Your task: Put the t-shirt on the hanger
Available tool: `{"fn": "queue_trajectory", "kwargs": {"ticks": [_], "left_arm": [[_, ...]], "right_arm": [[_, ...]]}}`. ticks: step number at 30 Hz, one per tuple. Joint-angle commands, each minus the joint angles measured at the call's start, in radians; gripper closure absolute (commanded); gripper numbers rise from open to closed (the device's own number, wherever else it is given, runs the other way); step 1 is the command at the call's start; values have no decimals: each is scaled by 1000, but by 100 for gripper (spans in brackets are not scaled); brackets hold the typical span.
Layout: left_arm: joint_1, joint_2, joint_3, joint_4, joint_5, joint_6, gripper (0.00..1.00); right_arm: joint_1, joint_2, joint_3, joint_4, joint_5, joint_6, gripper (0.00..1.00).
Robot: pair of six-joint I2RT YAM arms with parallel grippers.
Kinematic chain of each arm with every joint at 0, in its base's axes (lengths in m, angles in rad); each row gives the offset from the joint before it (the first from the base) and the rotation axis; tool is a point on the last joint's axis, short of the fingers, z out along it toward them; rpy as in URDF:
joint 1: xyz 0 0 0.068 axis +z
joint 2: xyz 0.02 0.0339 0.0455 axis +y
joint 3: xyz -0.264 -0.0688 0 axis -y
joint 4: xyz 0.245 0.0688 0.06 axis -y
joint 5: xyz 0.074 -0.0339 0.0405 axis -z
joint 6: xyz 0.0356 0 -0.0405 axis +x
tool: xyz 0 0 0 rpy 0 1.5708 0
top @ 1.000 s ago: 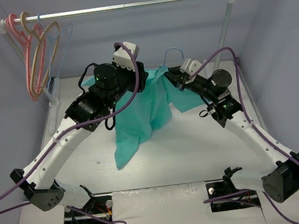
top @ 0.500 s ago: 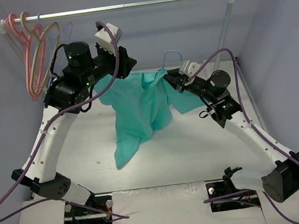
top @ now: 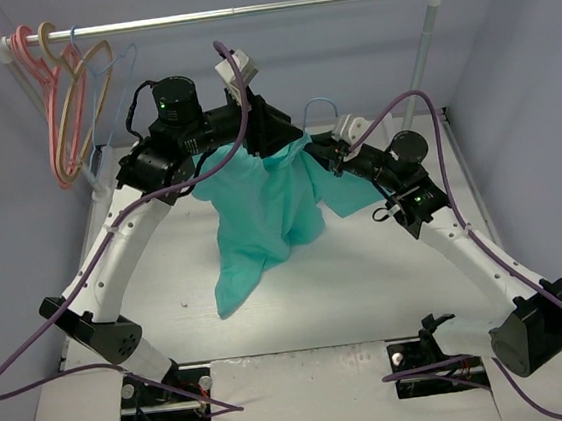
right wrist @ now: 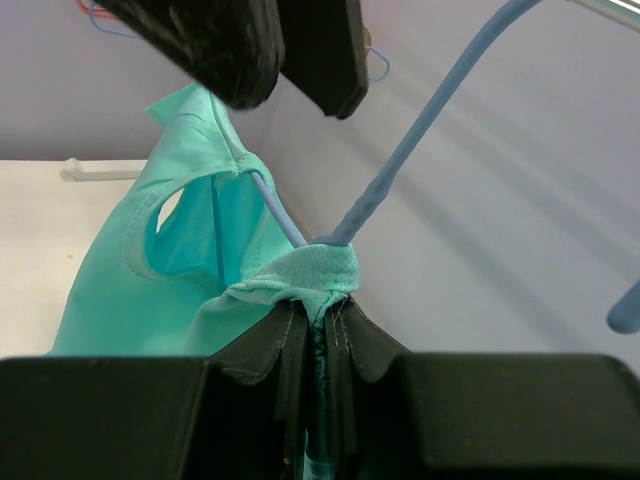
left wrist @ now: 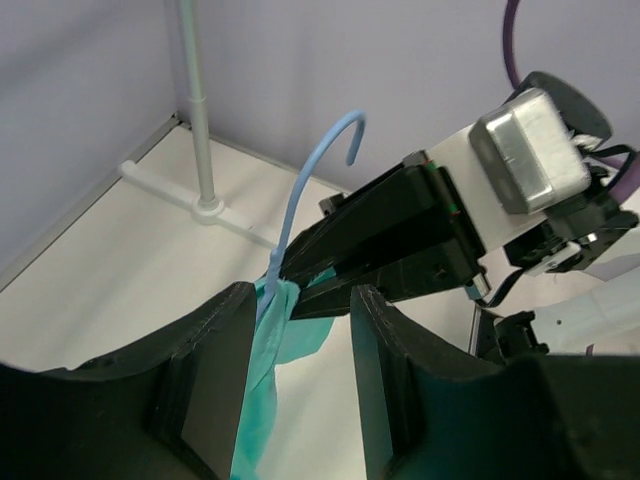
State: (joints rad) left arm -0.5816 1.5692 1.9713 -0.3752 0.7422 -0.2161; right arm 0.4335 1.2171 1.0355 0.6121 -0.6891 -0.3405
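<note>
The teal t-shirt (top: 261, 213) hangs from a light-blue wire hanger (top: 324, 103), above the table. My right gripper (top: 319, 148) is shut on the hanger's neck and the shirt's collar together. In the right wrist view the collar (right wrist: 305, 275) bunches at the closed gripper (right wrist: 325, 320), with the hanger wire (right wrist: 420, 120) rising from it. My left gripper (top: 278, 135) is open, just left of the right gripper and above the shirt. In the left wrist view its gripper (left wrist: 300, 300) frames a strip of shirt (left wrist: 262, 400) near the left finger, without clamping it, and the hanger hook (left wrist: 310, 180).
A clothes rail (top: 240, 12) spans the back, with pink (top: 53, 144), tan (top: 75, 111) and blue (top: 117, 87) hangers bunched at its left end. Its right post (top: 427, 49) stands behind the right arm. The rack's foot (left wrist: 205, 205) stands on the white table.
My left gripper swung up and left, open and empty, then came back right beside the right gripper. The shirt hangs much as before. The right arm has held still.
</note>
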Motion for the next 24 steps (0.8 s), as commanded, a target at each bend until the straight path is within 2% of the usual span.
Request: {"fn": "queue_trajectory", "kwargs": {"ticks": [1, 24], "left_arm": [[-7, -6, 35, 156, 63, -54, 58], [-34, 54, 34, 65, -75, 52, 60]], "right_arm": [[4, -4, 49, 104, -20, 3, 100], [2, 16, 81, 91, -41, -9, 100]]}}
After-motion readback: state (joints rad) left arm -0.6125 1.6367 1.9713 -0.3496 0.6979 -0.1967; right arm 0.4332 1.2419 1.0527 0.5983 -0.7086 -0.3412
